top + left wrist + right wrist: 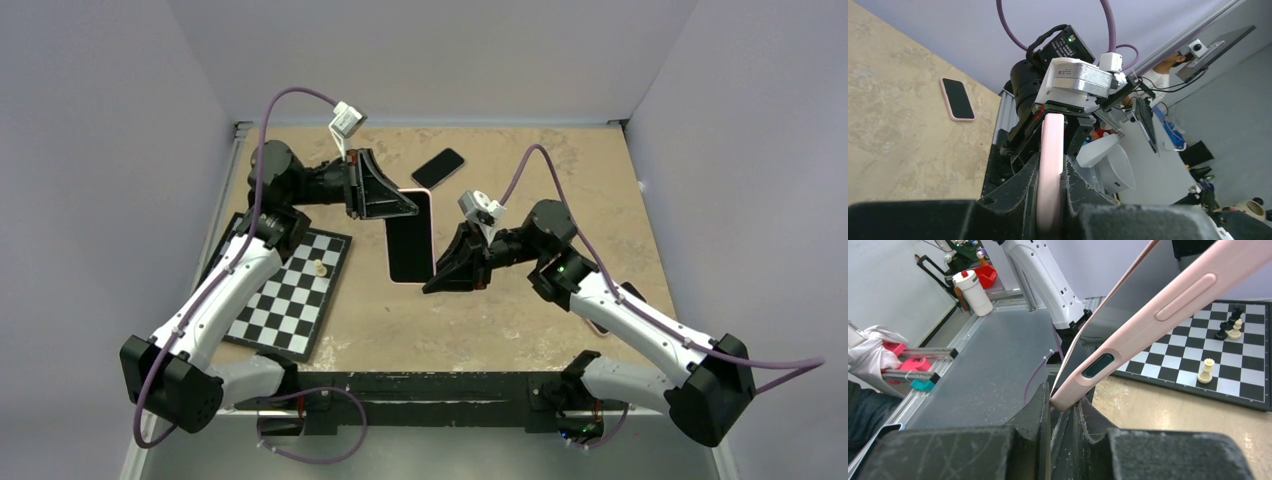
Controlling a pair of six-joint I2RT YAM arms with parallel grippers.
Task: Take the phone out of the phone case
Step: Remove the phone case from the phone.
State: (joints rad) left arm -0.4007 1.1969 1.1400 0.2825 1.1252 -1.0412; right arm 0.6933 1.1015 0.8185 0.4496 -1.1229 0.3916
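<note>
The phone (410, 245), dark screen up, sits fully inside its pale pink phone case (1153, 315), whose side has a long moulded button. It is held above the counter (560, 300), its far end clamped in the left gripper (1050, 175) and one near corner pinched by the right gripper (1063, 407).

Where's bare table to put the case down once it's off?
Two free patches: the near-centre strip of table between the chessboard and the right arm, and the far-right corner past the spare phone. Crowded: mid-table, where the left gripper and right gripper clamp the cased phone; the chessboard fills the near left.
</note>
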